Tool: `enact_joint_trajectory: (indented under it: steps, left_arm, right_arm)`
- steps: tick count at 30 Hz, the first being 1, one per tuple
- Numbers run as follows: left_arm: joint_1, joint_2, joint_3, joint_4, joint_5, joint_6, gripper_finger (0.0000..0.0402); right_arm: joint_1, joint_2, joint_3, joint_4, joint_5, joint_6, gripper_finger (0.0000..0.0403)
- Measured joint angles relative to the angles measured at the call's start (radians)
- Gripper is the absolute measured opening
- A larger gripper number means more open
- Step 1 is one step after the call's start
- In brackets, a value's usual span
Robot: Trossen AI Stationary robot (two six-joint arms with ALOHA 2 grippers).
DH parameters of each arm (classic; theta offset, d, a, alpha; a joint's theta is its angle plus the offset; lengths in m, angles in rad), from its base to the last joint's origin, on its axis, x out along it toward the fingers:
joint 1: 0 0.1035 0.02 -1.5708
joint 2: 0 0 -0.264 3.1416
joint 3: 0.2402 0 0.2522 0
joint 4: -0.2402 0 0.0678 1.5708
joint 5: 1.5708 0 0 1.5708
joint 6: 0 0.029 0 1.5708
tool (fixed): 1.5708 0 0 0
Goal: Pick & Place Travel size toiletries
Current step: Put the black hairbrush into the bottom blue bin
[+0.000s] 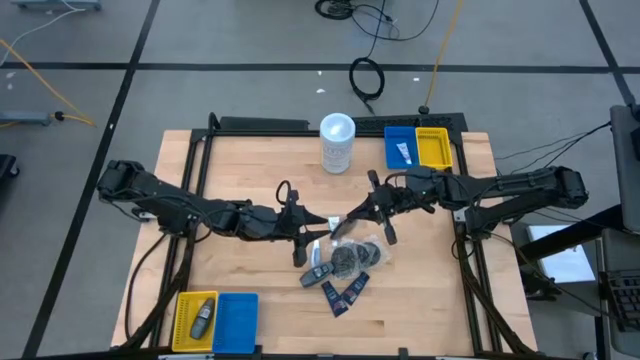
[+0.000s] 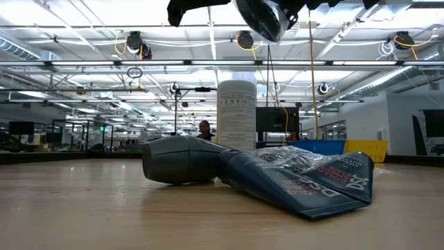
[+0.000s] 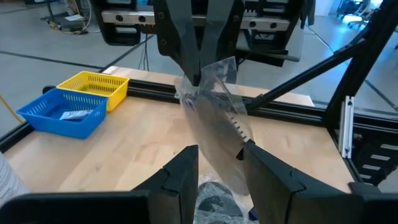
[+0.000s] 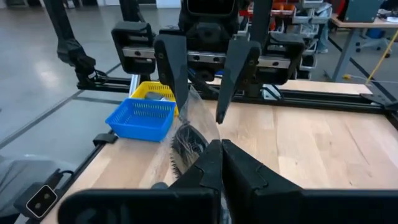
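Note:
My right gripper (image 4: 221, 158) is shut on a clear-wrapped dark bundle (image 4: 186, 142) over the table's middle, and shows in the high view (image 1: 347, 222). My left gripper (image 3: 221, 168) faces it from the left, open, with one finger on each side of the clear wrap (image 3: 214, 118); I cannot tell if it touches. It also shows in the high view (image 1: 308, 238). On the table near them lie more dark bundles (image 1: 352, 258), a dark grey mini bottle (image 1: 318, 273) and navy sachets (image 1: 345, 292). The bottle (image 2: 184, 160) and a sachet (image 2: 305, 182) lie flat in the low view. My right gripper pinches the clear wrap's upper edge (image 3: 198, 84) between its two shut fingers. The fingers (image 3: 186, 43) slant down at it from the table's right. The wrap hangs below them with the dark bundle in its lower part. Whether its lower end is clear of the table is hidden.
A tall white canister (image 1: 337, 143) stands at the far middle. Blue and yellow bins (image 1: 418, 147) sit at the far right, a white tube (image 1: 403, 152) in the blue one. A yellow bin with a grey bottle (image 1: 201, 318) and a blue bin (image 1: 235, 322) sit near left.

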Motion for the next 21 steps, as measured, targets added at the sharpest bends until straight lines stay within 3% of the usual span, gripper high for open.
enact_joint_trajectory:
  steps: [13,21]
  left_arm:
    - [0.0,0.0,0.0,0.003,0.0,-0.007,0.0127]
    - [0.0,0.0,0.0,0.002,0.0,-0.009,0.0127]
  right_arm:
    - [0.0,0.007,0.0,-0.042,-0.003,-0.011,0.0]
    - [0.0,0.007,0.0,0.021,-0.001,-0.011,0.0]
